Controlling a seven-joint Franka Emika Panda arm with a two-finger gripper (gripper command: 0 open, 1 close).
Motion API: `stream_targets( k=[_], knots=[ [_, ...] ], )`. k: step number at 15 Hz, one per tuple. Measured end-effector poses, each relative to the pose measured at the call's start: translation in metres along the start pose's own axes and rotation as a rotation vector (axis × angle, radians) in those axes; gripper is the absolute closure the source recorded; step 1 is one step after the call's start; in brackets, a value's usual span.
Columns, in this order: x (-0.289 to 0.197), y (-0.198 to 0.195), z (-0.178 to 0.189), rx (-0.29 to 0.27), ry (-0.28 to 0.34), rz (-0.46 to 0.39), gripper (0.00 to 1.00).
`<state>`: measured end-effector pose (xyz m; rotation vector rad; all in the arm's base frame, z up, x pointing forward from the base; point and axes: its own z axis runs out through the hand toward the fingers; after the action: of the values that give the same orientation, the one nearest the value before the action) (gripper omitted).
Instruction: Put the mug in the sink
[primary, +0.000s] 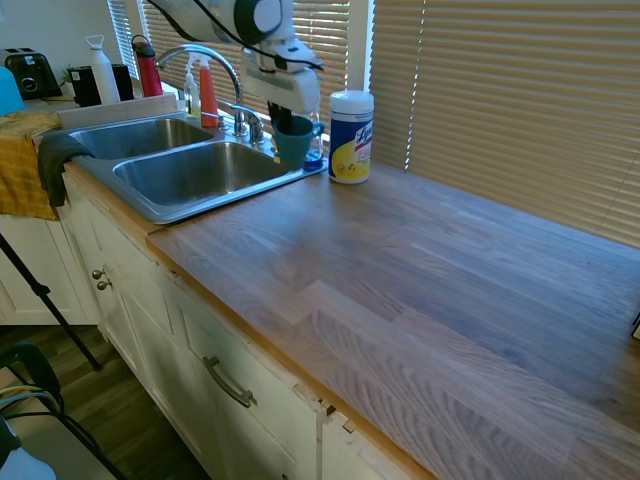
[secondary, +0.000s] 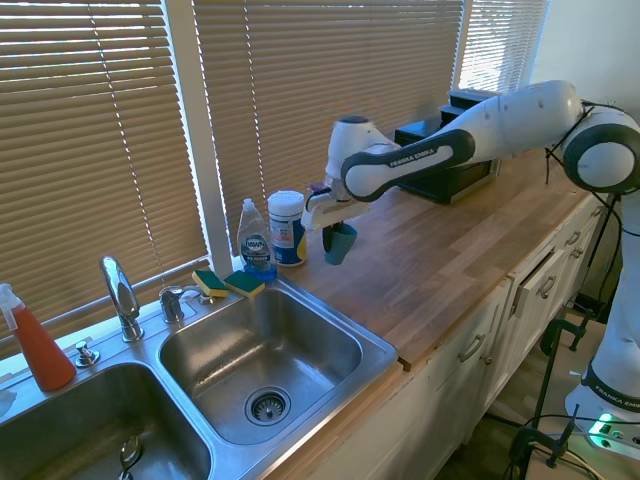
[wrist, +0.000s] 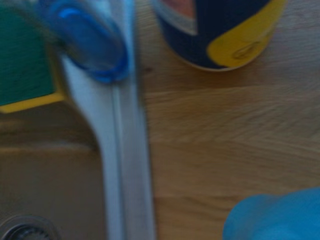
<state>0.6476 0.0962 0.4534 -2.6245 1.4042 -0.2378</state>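
Tool (secondary: 333, 222) clamped on the mug (secondary: 339, 243), fingers pinching its rim from above. Mug lifted clear of the desk (secondary: 450, 250), hanging upright with its long axis vertical and mouth up, over the desk edge right by the sink (secondary: 300, 395) rim — just in front of the white-and-yellow wipes canister (secondary: 287, 227). Handle direction hard to tell in either wide picture.

From the first exterior view: mug (primary: 294, 142) against the far right corner of the near basin, tool (primary: 287, 112) above it, canister (primary: 351, 122) just to its right, faucet (primary: 205, 62) behind. From the second exterior view: drain of that basin, dish soap bottle (secondary: 256, 240) and two sponges (secondary: 228, 283) on the sink ledge. From the wrist view — blurred: steel rim (wrist: 122, 150), canister base (wrist: 225, 35), blue bottle (wrist: 87, 42), a sponge (wrist: 25, 65), and a teal curve of mug (wrist: 275, 217) at the lower corner.
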Motion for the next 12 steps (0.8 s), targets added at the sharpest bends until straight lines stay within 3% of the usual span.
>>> stream_targets(
  k=[4, 7, 12],
  knots=[
    [-0.077, -0.030, 0.001, -0.003, -0.008, -0.083, 1.00],
    [-0.103, -0.042, 0.004, -0.023, 0.030, -0.104, 1.00],
    [-0.197, -0.105, 0.032, -0.057, 0.054, -0.164, 1.00]
  ],
)
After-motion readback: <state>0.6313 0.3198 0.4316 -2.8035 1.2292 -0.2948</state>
